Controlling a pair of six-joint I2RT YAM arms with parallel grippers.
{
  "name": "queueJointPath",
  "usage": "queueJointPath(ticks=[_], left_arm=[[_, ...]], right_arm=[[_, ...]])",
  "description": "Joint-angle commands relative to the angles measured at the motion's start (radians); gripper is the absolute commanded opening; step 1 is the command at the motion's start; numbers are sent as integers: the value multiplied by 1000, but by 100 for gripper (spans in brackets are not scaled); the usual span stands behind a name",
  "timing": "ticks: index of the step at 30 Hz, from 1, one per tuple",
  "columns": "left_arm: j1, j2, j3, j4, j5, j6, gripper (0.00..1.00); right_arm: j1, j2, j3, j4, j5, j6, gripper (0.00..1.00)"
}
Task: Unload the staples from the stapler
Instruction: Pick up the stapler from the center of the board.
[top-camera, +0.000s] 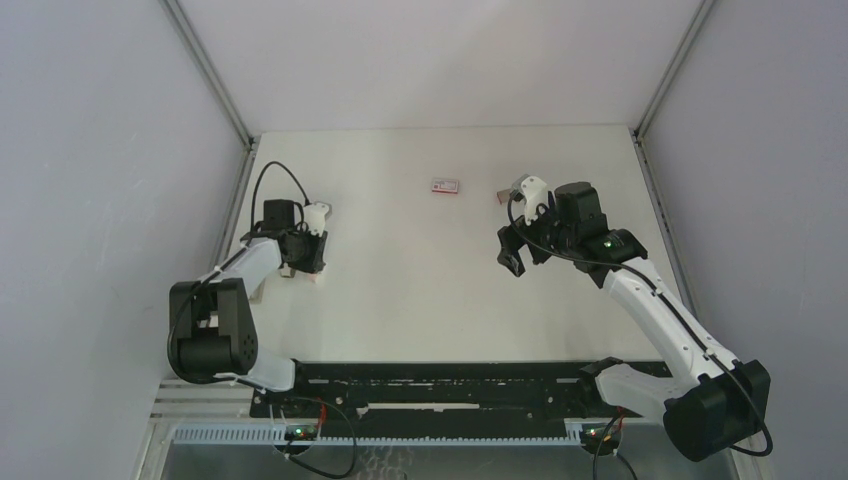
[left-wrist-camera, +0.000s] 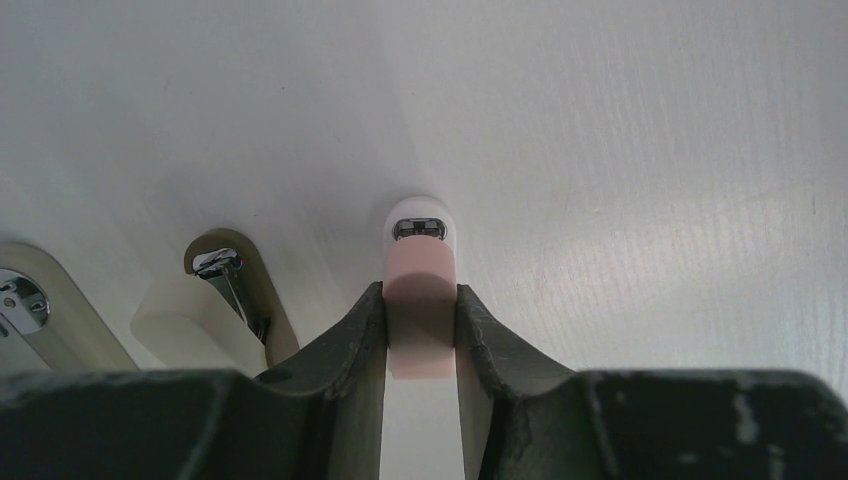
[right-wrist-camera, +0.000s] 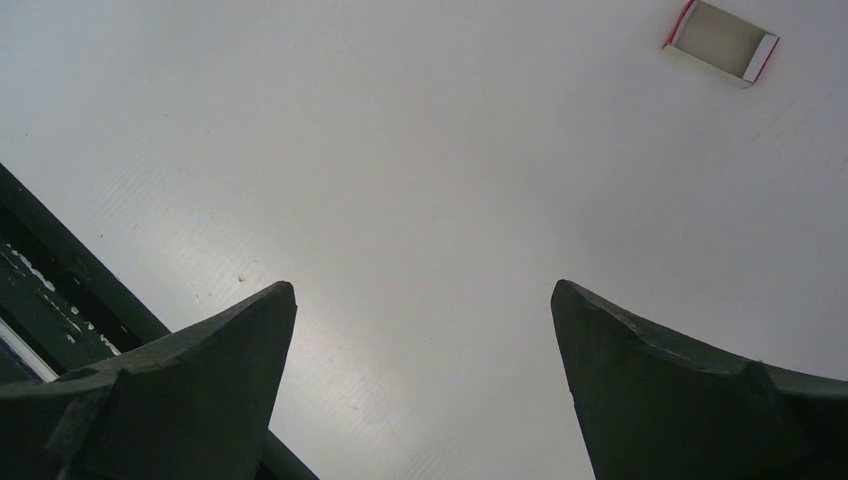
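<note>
Pinching the pale pink stapler (left-wrist-camera: 420, 295) between the left jaws, on the left of the surface (top-camera: 400, 300). Grip squarely across its width, clear of the metal slot (left-wrist-camera: 420, 229) at its tip. Cannot see the staples; probably inside the stapler. Bring in the right jaws, spread wide and empty, for pulling them out. Leave the red-and-white box (right-wrist-camera: 722, 40), farthest back, alone.

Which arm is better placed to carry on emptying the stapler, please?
The left. The left gripper has its fingers pressed against both sides of the pink stapler. The right gripper hangs open over the table, away from the stapler, near only a small box.
</note>
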Motion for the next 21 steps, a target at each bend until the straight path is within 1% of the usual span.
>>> queueJointPath(ticks=[1,3,8,14,21], left_arm=[[8,-1,60,5,27,16,2],[8,-5,66,-10,64,30,0],[8,-35,85,-43,199,69,0],[-5,-64,139,-84,341,113,0],[-92,-67,212,-121,404,153,0]], right_arm=[[4,-23,-2,35,-25,-12,100],[4,-18,-2,36,-36,-6,100],[3,-12,-2,45,-67,35,100],[4,-5,-2,56,-150,86,100],[2,30,5,86,-251,160,100]])
